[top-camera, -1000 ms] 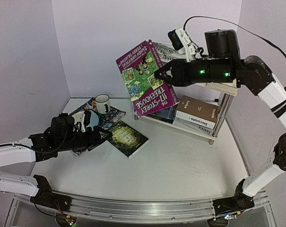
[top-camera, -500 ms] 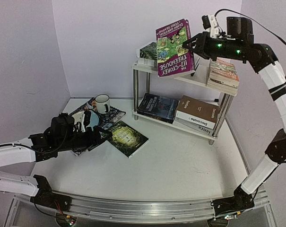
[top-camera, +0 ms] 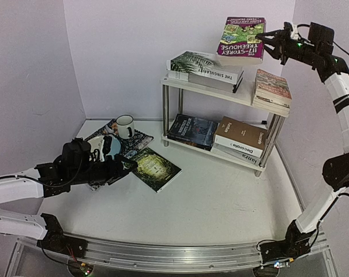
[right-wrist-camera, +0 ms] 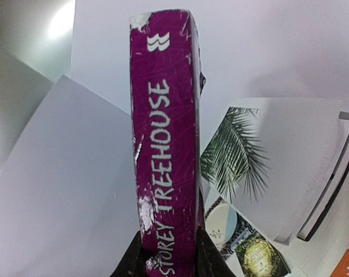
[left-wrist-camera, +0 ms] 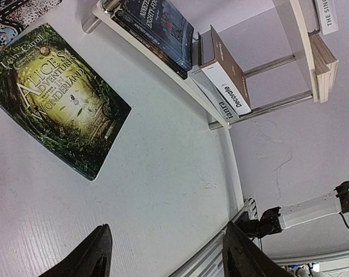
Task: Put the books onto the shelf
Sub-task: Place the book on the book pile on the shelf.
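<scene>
My right gripper (top-camera: 265,43) clamps Treehouse book (top-camera: 241,37) above shelf (top-camera: 211,85) | left gripper (left-wrist-camera: 164,254) agape, empty | Alice book (left-wrist-camera: 59,98) unshelved.

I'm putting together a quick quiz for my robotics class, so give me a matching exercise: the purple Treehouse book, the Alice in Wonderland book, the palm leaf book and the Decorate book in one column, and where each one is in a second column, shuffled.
Things:
1. Treehouse book
2. Alice book
3. palm-leaf book
4. Decorate book

Places:
A. lying on the top tier of the shelf
B. flat on the table
C. in the air, gripped by the right hand
D. on the lower tier of the shelf

Pairs: 1-C, 2-B, 3-A, 4-D
</scene>
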Action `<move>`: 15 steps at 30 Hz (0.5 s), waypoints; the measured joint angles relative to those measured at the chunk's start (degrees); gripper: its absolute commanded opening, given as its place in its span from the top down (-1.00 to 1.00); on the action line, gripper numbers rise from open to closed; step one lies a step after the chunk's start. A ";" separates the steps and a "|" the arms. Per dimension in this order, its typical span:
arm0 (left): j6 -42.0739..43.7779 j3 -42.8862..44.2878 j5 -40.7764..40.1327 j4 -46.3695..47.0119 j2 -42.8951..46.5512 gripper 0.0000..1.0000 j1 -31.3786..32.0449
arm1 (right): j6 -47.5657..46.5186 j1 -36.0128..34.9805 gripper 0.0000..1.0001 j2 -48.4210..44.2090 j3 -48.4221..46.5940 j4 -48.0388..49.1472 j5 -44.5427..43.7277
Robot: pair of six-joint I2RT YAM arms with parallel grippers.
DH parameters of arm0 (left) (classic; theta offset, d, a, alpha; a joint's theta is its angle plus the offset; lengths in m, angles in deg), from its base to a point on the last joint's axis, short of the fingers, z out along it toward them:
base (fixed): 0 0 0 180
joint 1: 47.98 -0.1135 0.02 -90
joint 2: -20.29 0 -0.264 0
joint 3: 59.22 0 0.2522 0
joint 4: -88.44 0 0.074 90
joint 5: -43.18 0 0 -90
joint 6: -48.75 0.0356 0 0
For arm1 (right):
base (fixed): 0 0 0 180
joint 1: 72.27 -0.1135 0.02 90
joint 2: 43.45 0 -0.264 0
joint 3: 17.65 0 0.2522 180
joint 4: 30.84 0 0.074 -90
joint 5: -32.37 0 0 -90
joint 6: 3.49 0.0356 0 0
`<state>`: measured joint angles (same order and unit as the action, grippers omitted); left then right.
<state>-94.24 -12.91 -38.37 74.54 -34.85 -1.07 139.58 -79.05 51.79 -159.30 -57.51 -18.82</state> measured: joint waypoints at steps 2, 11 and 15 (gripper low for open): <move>0.00 0.00 0.18 0.00 -0.04 -0.34 0.00 | 4.20 3.70 1.00 0.43 0.52 2.52 2.40; 0.00 0.02 0.50 -0.02 -1.62 -0.34 0.02 | 15.92 16.11 1.00 0.49 4.52 9.41 9.02; 0.00 0.03 0.55 -0.02 -2.10 -0.34 0.00 | 21.02 20.27 1.00 0.15 9.70 13.96 12.39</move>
<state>-94.24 -12.88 -37.82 74.52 -36.95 -1.07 160.59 -58.77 51.93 -149.60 -43.55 -6.43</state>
